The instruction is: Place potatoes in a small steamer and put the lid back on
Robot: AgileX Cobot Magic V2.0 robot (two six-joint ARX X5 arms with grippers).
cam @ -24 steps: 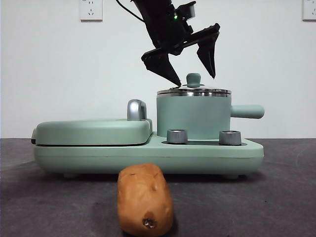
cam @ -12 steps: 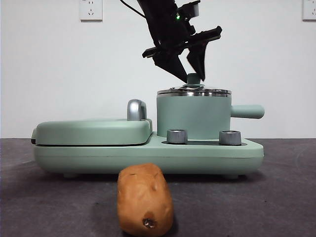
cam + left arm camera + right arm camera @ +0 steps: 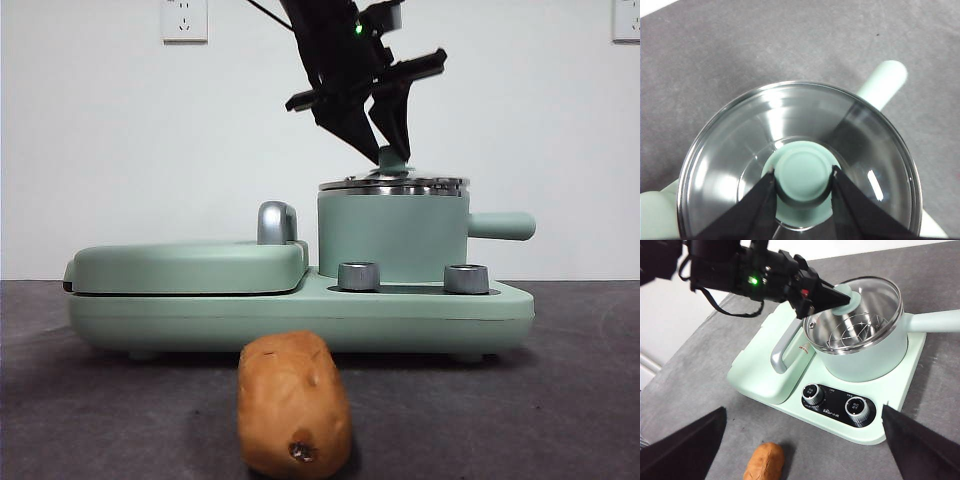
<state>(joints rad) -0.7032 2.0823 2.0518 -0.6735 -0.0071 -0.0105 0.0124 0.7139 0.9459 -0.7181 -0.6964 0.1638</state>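
Note:
The orange-brown potato (image 3: pixel 295 405) lies on the dark table in front of the cooker; it also shows in the right wrist view (image 3: pixel 764 462). The mint-green steamer (image 3: pixel 392 235) stands on the cooker's right half, its handle pointing right. The glass lid (image 3: pixel 395 184) sits on it, slightly tilted. My left gripper (image 3: pixel 390 150) comes down from above and is shut on the lid's green knob (image 3: pixel 803 170). In the right wrist view the lid (image 3: pixel 880 290) is tipped and a wire rack shows inside the steamer (image 3: pixel 865 357). My right gripper (image 3: pixel 803 410) is open, high above the cooker's front.
The flat lidded griddle (image 3: pixel 190 265) with a steel handle (image 3: pixel 277 222) fills the cooker's left half. Two dials (image 3: pixel 358 276) sit on the front of the base (image 3: pixel 300 315). A white wall stands behind.
My left gripper closed on the lid's knob. The lid now sits slightly tipped. The potato has not moved.

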